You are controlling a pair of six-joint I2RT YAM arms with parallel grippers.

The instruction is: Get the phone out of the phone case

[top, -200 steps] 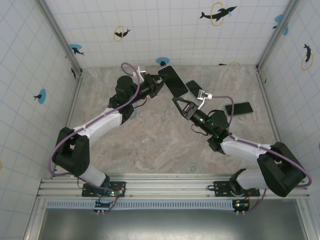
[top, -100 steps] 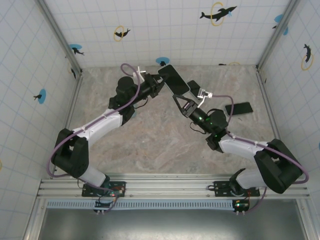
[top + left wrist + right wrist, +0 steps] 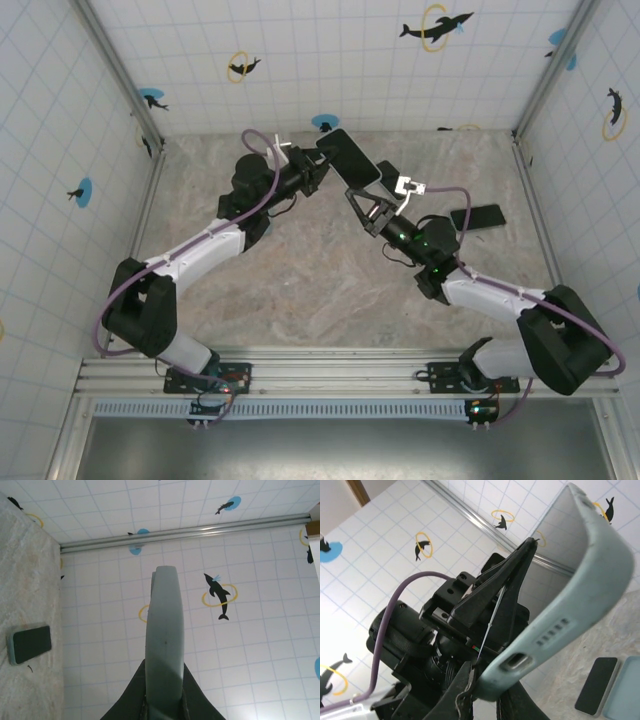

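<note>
Above the far middle of the marbled table (image 3: 300,280), one phone (image 3: 350,160) sits in its pale grey-green phone case (image 3: 164,640), lifted clear of the surface and tilted, dark screen facing up in the top view. The case's rim wraps the phone on every side that shows. The left gripper (image 3: 164,702) is clamped on the case, its two dark fingers (image 3: 132,700) pressed against the flat faces, so the case is seen edge-on from that wrist. From above, this grip is on the case's left edge. The right gripper (image 3: 485,700) meets the case's lower end from the near side, its jaws drawn narrow onto the bottom corner beside the charging port and the row of speaker holes, with one finger (image 3: 462,692) touching the case's edge. Two grippers in all, both on the one case. Two more phones lie flat on the table to the right: a dark phone (image 3: 388,178) just beside the right wrist, and a second dark phone (image 3: 477,217) well apart from it, nearer the right wall (image 3: 590,150). That makes three phones counted from above. From the right wrist, a black slab and a pale blue one lie side by side on the table at the lower right, too cropped to tell which phones these are. Dolphin stickers (image 3: 437,27) dot the tiled walls.
</note>
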